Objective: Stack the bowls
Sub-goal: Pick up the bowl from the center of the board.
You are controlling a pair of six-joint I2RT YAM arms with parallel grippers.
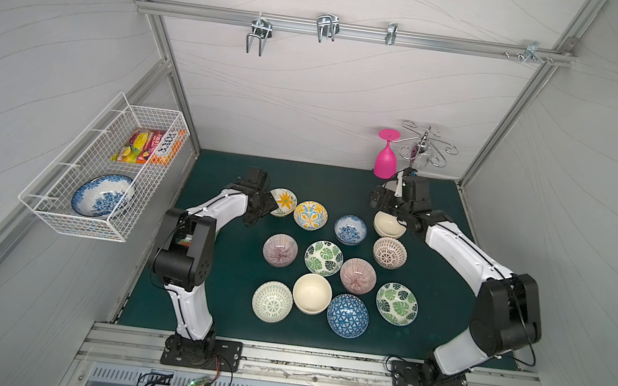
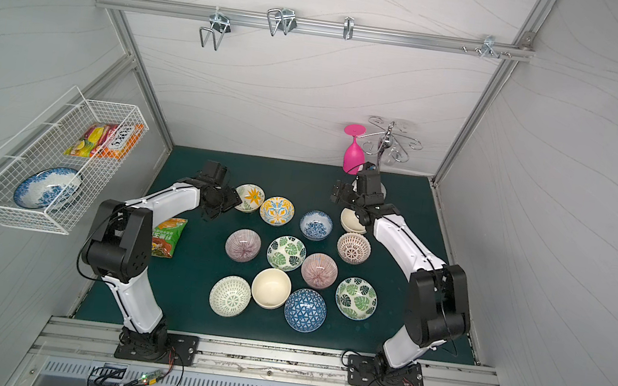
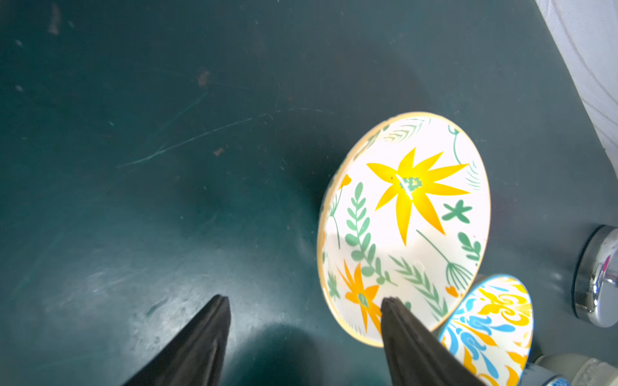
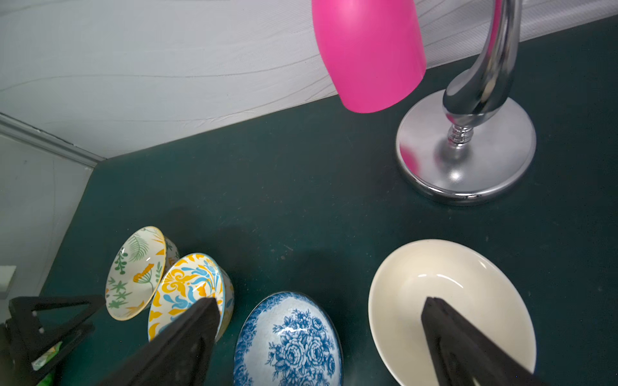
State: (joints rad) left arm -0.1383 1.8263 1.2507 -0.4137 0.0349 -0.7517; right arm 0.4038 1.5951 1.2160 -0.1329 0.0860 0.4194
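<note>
We count twelve small bowls (image 1: 323, 258), cream or patterned, all upright and unstacked. They cluster at lower centre in both top views.

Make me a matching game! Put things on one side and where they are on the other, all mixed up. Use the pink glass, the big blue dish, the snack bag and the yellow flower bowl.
Things:
1. pink glass
2. big blue dish
3. snack bag
4. yellow flower bowl

Places:
A. right by the left hand
B. in the wire basket
C. hanging upside down on the silver rack
D. lying flat beside the left arm

Pairs: 1-C, 2-B, 3-D, 4-A
</note>
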